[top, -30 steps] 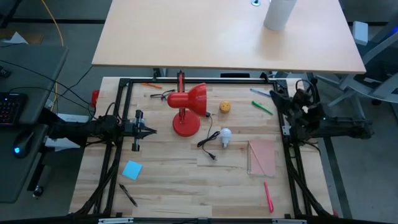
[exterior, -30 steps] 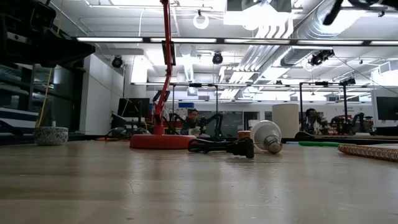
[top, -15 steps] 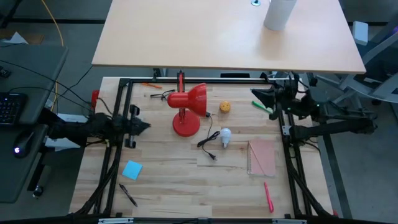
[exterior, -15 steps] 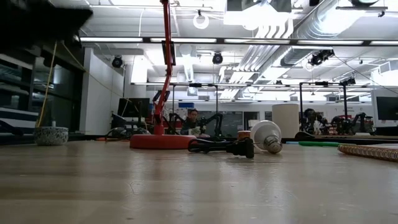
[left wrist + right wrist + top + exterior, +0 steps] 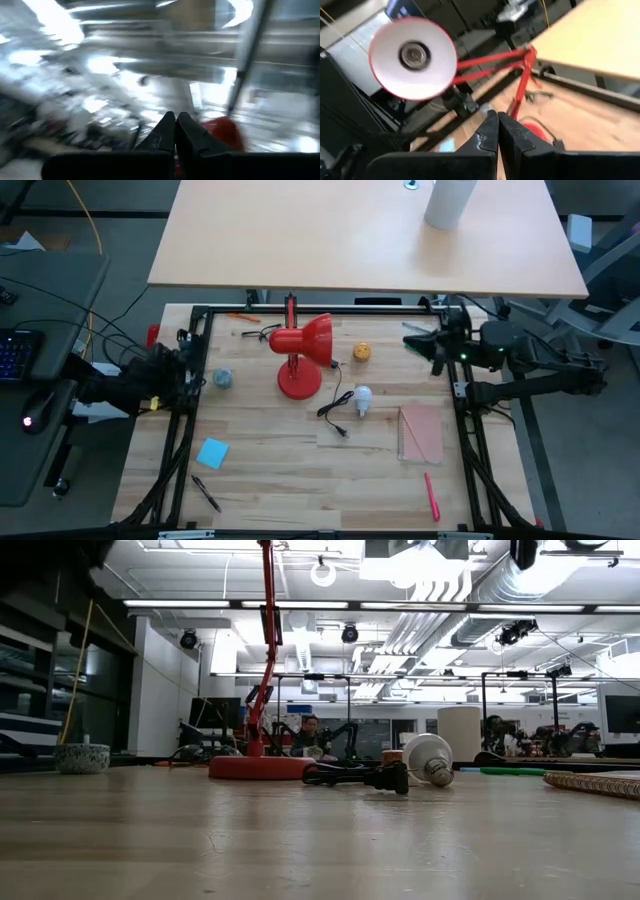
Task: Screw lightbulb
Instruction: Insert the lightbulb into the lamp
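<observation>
A white lightbulb (image 5: 362,395) lies on the wooden table (image 5: 300,470) beside a black plug (image 5: 338,429). Behind it stands a red lamp (image 5: 303,345). At the sides, the left gripper (image 5: 175,120) and right gripper (image 5: 496,120) are closed, holding nothing.

The high view looks straight down on the whole table (image 5: 300,470). The low view sits at tabletop height, facing across. Both show the red lamp (image 5: 300,350), centre-left in each; the right wrist view faces its shade.
</observation>
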Motion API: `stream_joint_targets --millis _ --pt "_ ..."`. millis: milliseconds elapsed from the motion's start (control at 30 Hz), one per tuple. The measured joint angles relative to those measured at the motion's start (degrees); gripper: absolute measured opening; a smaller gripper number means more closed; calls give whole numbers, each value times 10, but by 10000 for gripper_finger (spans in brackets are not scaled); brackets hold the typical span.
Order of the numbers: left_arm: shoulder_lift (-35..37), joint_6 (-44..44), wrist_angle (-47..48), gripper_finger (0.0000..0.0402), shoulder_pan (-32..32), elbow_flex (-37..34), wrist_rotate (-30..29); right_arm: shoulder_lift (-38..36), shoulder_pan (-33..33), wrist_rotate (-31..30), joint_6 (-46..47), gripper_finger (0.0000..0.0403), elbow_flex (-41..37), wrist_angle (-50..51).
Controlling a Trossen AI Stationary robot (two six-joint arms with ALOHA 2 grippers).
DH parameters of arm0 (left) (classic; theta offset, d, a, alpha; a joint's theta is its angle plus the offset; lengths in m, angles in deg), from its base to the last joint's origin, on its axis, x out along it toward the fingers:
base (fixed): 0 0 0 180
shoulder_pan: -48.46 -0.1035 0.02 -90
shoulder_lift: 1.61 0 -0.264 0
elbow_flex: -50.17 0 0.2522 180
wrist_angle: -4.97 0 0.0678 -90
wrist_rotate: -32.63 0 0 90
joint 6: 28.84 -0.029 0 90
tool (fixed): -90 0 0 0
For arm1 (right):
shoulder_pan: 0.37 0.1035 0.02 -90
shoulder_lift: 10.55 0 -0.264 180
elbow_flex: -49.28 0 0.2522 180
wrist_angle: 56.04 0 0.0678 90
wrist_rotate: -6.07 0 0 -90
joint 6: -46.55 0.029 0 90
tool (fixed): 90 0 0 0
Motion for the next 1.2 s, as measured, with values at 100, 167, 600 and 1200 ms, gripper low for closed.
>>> stream_joint_targets --millis 100,167,600,1200 --pt "-3 57 23 1 0 0 -83 2 0 14 3 0 0 -2" --pt "-12 80 46 1 0 0 -95 3 0 20 3 0 0 -1" --pt "-158 123 204 17 -7 121 -154 5 0 -3 -8 0 0 -2" --pt "-236 353 555 199 -66 254 -79 218 5 96 164 114 0 46"
